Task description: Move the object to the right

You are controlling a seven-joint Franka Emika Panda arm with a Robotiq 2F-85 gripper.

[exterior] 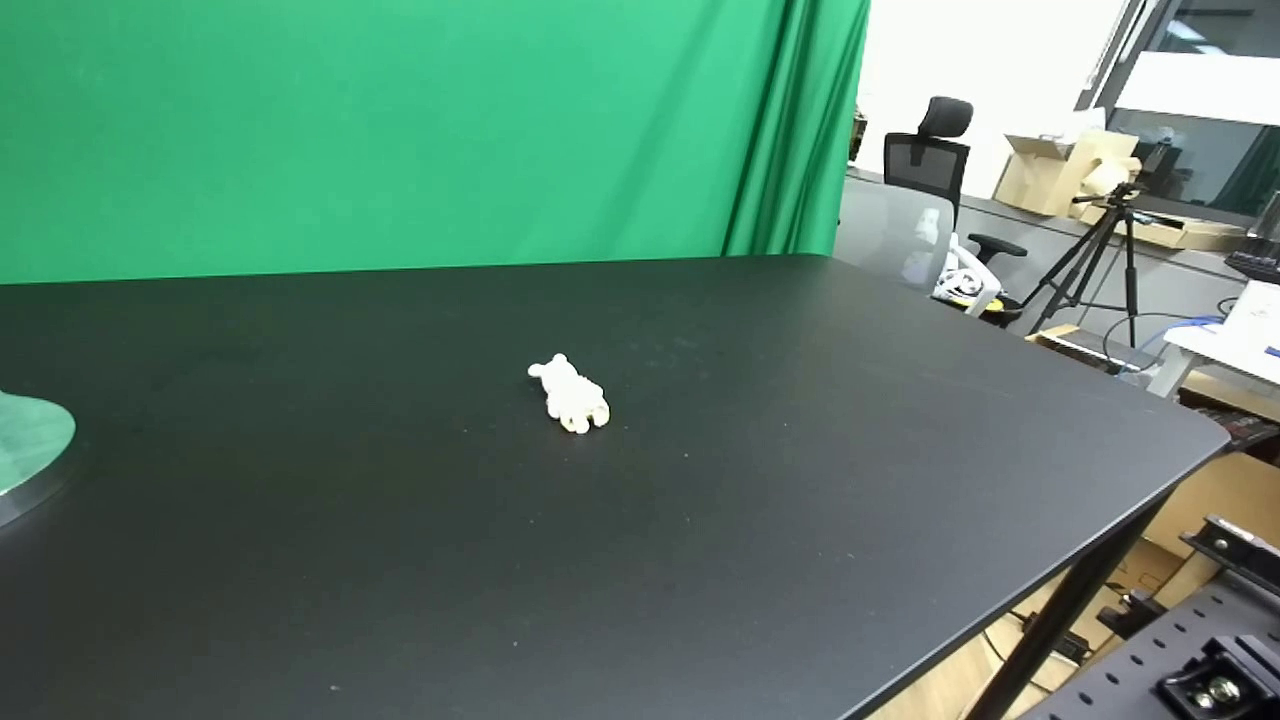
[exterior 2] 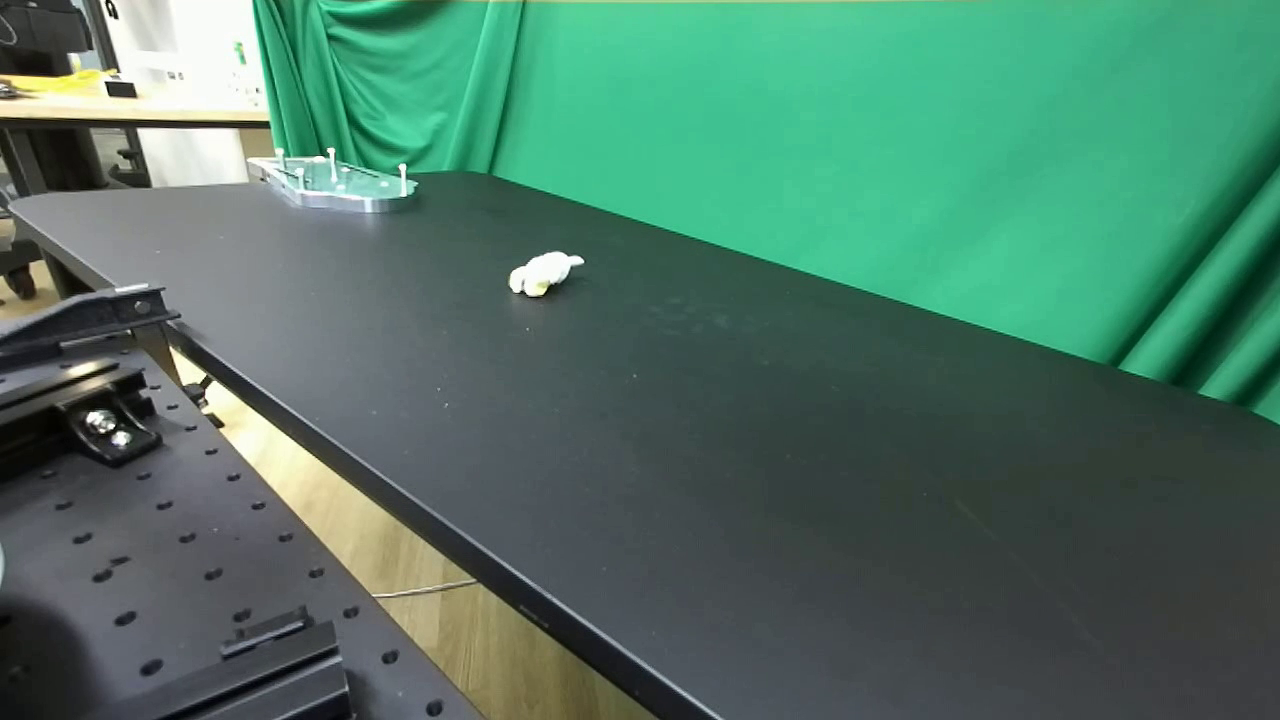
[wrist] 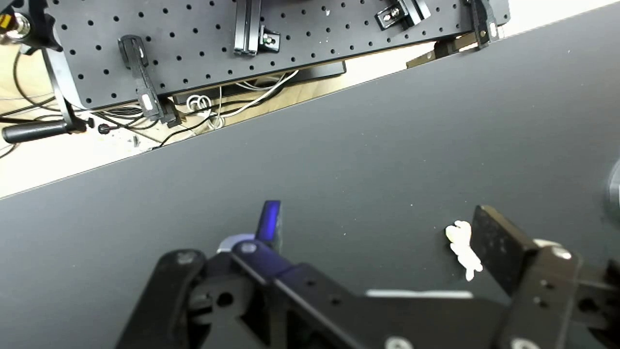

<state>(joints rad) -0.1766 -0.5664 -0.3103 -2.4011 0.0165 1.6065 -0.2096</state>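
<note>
"On the tabletop [exterior: 400, 560], where is the white lump [exterior: 572, 396]?"

"Lying free; in the wrist view it appears just beside one finger [wrist: 501, 248]. My pincer [wrist: 380, 225] stands spread, grasping nothing."

"Step in hand?"

"Approach, I judge. Next, I should centre the pincer over the lump, descend, close, lift, then transfer it to the right."

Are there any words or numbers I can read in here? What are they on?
No, none can be read.
Faint mark on the table edge: too small to read.
Dark mark on the white panel: too small to read.
Yellow patch on something cut off in the wrist view: too blurred.
White lump: no writing shows.
</note>
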